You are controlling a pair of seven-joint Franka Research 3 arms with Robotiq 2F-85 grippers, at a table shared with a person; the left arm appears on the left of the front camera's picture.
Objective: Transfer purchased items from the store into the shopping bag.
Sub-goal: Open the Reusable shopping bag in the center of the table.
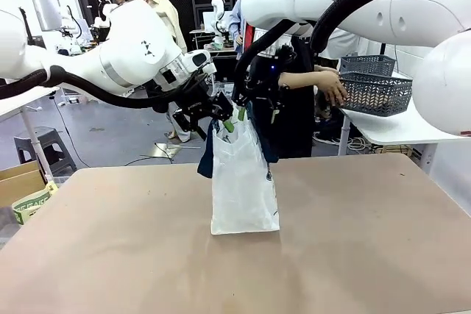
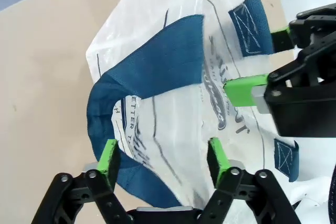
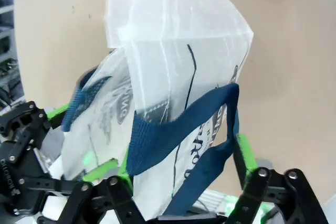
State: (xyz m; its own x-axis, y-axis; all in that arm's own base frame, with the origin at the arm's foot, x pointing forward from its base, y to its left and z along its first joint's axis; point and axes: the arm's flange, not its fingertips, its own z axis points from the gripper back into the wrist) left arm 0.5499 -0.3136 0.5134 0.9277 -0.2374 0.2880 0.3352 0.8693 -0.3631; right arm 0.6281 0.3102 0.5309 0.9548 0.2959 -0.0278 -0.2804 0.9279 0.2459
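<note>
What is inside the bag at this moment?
No item shows through the translucent bag; only its print and a navy handle. Its lower part looks cloudy white, so small pieces there could be hidden.

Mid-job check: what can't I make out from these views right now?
Inside the shopping bag: front view, both arms' jaws crowd its mouth, walls too cloudy.
Basket contents: front view, small, behind openwork wall and the person's hand.
Whether jaws press the strap: wrist views, strap and bag overlap the pads.
</note>
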